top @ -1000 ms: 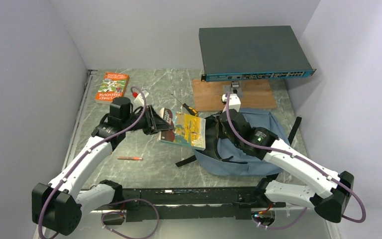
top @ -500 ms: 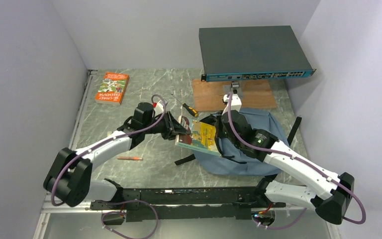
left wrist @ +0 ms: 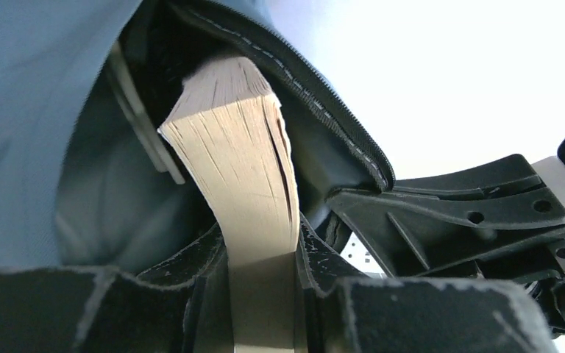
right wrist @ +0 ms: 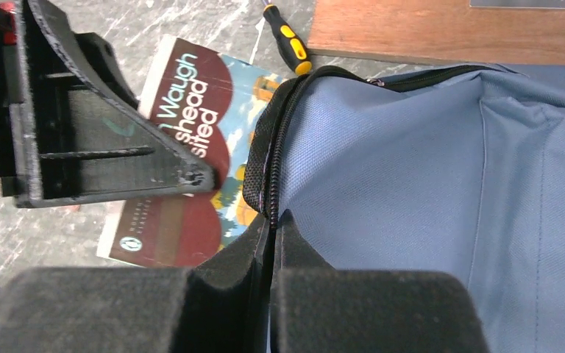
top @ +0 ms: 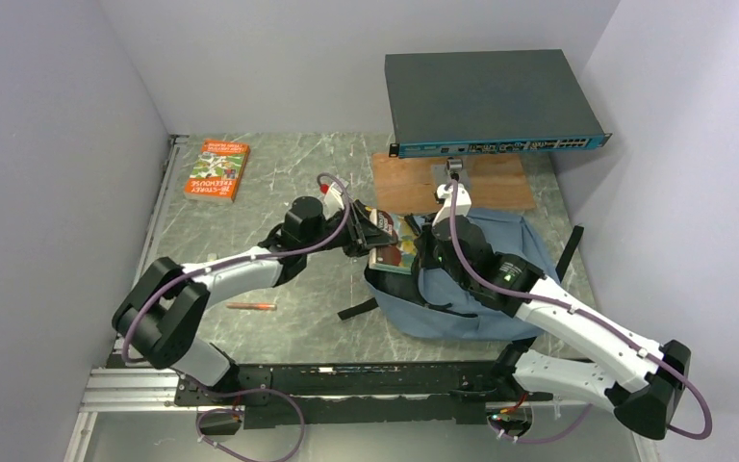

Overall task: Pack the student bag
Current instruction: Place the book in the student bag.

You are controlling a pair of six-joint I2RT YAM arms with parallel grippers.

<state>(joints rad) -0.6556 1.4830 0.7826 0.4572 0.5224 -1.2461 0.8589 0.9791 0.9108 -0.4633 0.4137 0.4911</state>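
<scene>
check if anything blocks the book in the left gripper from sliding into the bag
Nothing visible does. The book in the left gripper already has its far end inside the student bag, and the right gripper pinches the zipper edge, holding the mouth open.

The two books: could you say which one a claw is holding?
The maroon-and-blue paperback, gripped by the left claw at the mouth of the student bag; the orange book lies apart, far left.

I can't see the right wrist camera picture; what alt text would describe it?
The right pincer pinches the black zipper edge of a blue-grey fabric backpack. A maroon-and-blue paperback book is partly tucked under that edge, with a yellow-handled screwdriver beyond.
</scene>
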